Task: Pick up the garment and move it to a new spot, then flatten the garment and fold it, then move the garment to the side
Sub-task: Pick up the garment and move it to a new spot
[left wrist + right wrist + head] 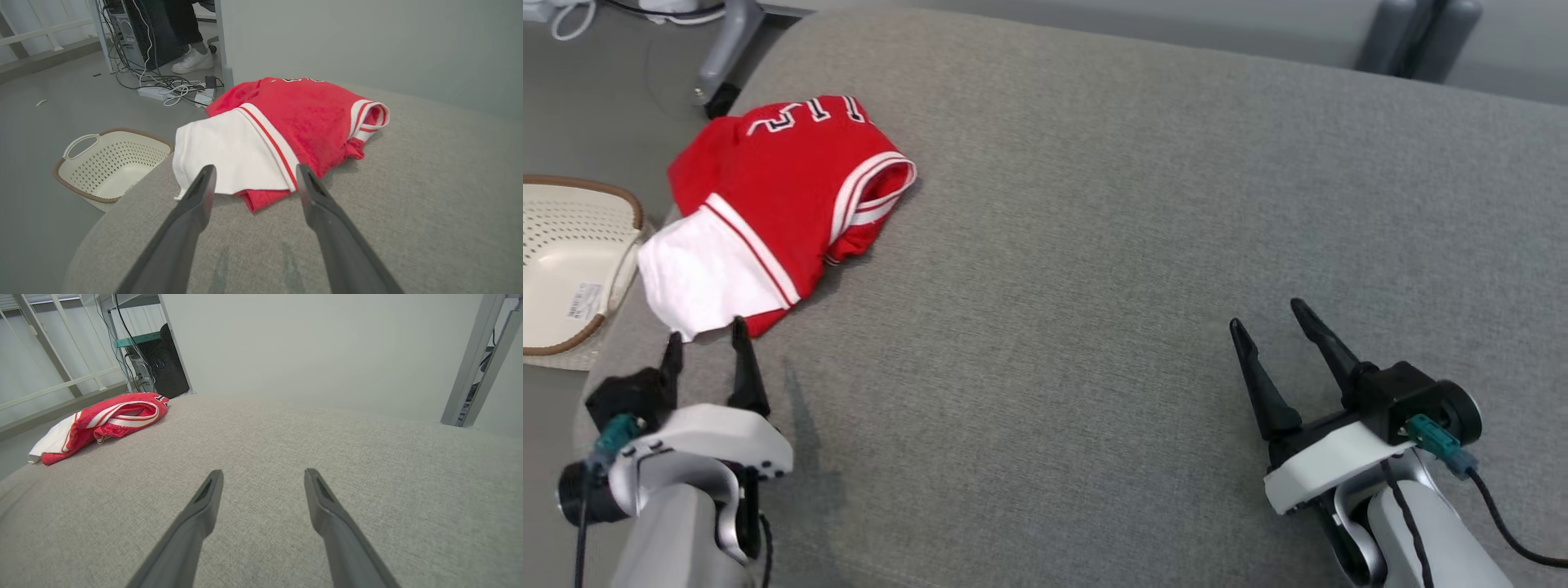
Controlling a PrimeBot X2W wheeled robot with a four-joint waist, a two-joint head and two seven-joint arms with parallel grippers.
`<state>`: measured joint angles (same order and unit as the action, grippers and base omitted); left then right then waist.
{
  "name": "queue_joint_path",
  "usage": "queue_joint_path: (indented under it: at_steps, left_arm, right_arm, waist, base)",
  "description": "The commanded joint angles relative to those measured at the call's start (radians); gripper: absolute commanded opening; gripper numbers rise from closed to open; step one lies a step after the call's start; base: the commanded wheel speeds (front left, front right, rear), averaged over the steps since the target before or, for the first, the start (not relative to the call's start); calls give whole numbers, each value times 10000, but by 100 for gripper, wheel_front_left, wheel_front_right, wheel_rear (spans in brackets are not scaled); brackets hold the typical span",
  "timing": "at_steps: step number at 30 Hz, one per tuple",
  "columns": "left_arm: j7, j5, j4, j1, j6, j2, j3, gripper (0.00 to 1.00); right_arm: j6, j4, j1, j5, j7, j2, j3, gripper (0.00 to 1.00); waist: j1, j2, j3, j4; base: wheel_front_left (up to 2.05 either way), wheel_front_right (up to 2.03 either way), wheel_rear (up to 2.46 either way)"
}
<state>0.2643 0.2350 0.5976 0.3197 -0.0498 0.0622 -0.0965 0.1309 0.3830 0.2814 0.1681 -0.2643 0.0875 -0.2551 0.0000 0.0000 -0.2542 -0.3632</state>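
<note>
I'm keeping my left claw (706, 331) and right claw (1264, 314) spread, empty. The red T-shirt (784, 180) is lying bunched just ahead of the left claw, well apart from the right. Pickup seems pending, I reckon: advancing left, pinching its white sleeve (229, 155).

Layout: the garment (768, 196) is laid at the far left corner of the padded surface (1094, 286).
The basket (564, 269) is set on the floor to the left of the surface, just beside the garment's corner. The left gripper (707, 331) is held just before the garment's near edge, and the right gripper (1266, 314) is kept well apart to the right, over bare surface. Cables (163, 87) are seen on the floor behind the garment.
</note>
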Motion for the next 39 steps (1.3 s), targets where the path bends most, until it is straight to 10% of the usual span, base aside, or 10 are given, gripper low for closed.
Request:
queue_joint_path:
  at_steps: [1, 15, 16, 17, 18, 28, 39]
  left_arm:
    - [1, -46, 429, 587, 90, 221, -187, 100]
    - [-16, -11, 4477, 3516, -152, 1200, -860, 100]
    - [-34, 9, 4593, 3611, -149, 1227, -875, 67]
    - [-37, -40, 4597, 3663, -175, 1257, -873, 14]
    - [-37, -113, 4578, 3689, -127, 1269, -826, 0]
    - [7, -762, 2407, 3535, 392, 1546, -735, 0]
    - [7, -1709, 346, 3418, 947, 169, 871, 0]
  right_arm:
    - [-3, -215, 238, 45, 1, 157, -63, 100]
    - [-3, -1195, 720, 319, 2, 688, 11, 100]
    - [-4, -1162, 702, 330, 2, 698, 54, 100]
    - [-4, -1137, 693, 340, 4, 692, 65, 100]
    - [-4, -1121, 673, 359, 4, 673, 95, 100]
    - [-3, -909, 597, 538, 1, 250, 162, 100]
    - [-1, -536, -1, 824, 1, -241, 565, 100]
  waist:
    - [0, 0, -686, 674]
    - [0, 0, -2254, 2028]
    - [0, 0, -2271, 2047]
    - [0, 0, -2276, 2067]
    - [0, 0, -2256, 2086]
    - [0, 0, -1402, 2200]
    - [0, 0, -137, 3014]
  base:
    - [0, 0, 0]
    - [0, 0, 0]
    - [0, 0, 0]
    - [0, 0, 0]
    - [0, 0, 0]
    - [0, 0, 0]
    - [0, 0, 0]
